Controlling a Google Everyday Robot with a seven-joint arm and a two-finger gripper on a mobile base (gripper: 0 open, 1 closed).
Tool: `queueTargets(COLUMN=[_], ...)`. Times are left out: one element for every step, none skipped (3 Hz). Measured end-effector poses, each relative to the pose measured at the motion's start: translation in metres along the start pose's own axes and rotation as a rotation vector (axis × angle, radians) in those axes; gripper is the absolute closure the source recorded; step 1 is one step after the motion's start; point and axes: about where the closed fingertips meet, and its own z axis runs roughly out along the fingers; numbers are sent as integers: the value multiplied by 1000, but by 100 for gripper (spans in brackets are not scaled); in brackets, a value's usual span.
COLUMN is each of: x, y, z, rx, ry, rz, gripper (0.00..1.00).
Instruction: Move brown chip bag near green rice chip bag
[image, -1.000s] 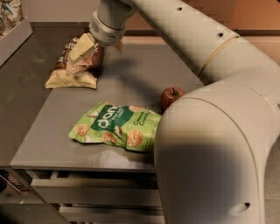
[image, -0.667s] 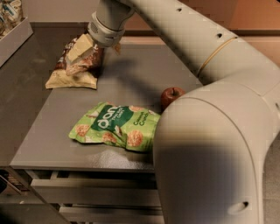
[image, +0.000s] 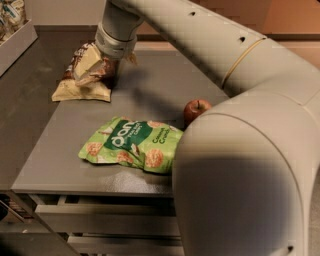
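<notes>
1. Camera view, materials and shapes: The brown chip bag (image: 80, 91) is crinkly foil, dark brown at its far end and cream-tan along its near edge. It lies flat at the far left of the grey table (image: 55, 155). The table top is smooth and matte with a faint sheen near its front edge.
2. The green rice chip bag (image: 131, 145) is a flat, glossy, bright green pouch with a darker green label, white lettering and pictures of round rice cakes. It lies near the front middle of the table, well apart from the brown chip bag.
3. A small, round red apple (image: 196, 111) sits just beyond the right end of the green rice chip bag.
4. The arm (image: 225, 55) is smooth cream plastic with rounded, bulky segments. It sweeps from the near right up to the far left.
5. The gripper (image: 104, 69) is above the far right end of the brown chip bag. It is apart, not clamped.
6. Edges and room: Bare table lies between the two bags and to the left of the green rice chip bag. The table's front edge runs just near of the green rice chip bag, with pale drawer fronts (image: 100, 217) below it. A light tray (image: 17, 42) borders the far left corner.
7. Against the earlier frame: Both bags and the apple lie where they were, and the gripper stays at the same end of the brown chip bag.
</notes>
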Motion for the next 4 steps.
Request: queueTargets(x=[2,4,4,0], y=[1,4,9,17], z=[16,33,49,60], rx=[38,48,49,46], ry=[-1,4,14,19], rz=[58,90,97,81], gripper=[0,0,0,0])
